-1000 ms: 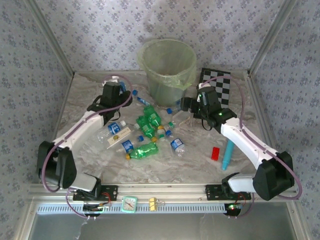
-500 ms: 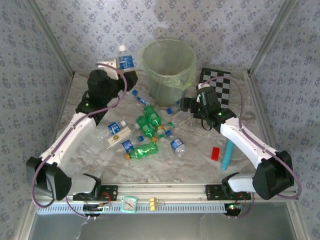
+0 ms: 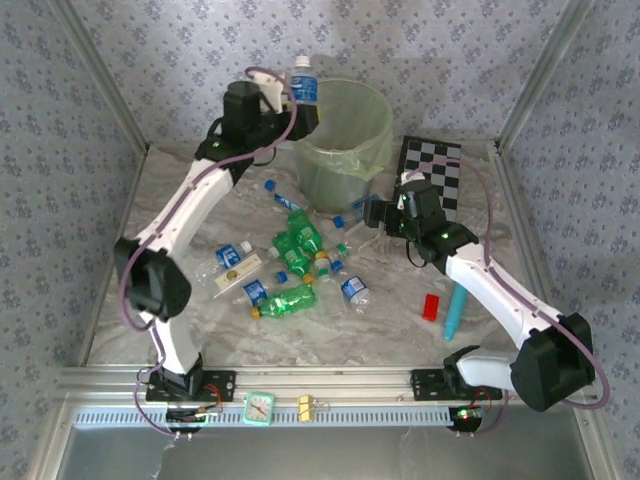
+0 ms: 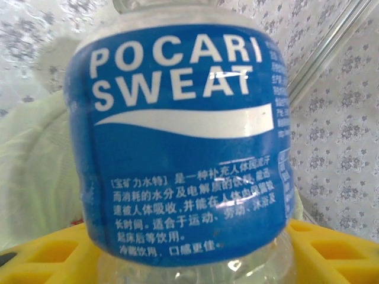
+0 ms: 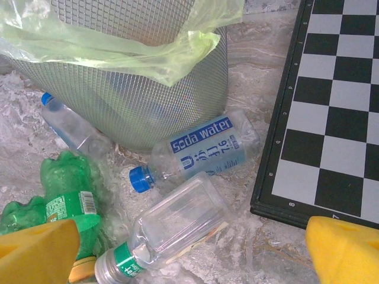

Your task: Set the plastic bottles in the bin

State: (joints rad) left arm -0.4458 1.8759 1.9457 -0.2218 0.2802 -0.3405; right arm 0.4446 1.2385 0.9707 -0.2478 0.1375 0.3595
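Bottles [image 3: 303, 238] — marbled tabletop [image 3: 380, 330], floral walls [image 3: 150, 50]

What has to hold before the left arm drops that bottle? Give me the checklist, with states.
1. Left fingers clamped on the Pocari Sweat bottle: ok.
2. Bottle fully over the mouth of the bin: cannot tell; it sits at the left rim.
3. Bin upright, mouth open: ok.
4. Right fingers out of the drop path, raised beside the bin, spread wide: ok.
5. Loose bottles all binned: not ok; many lie outside.
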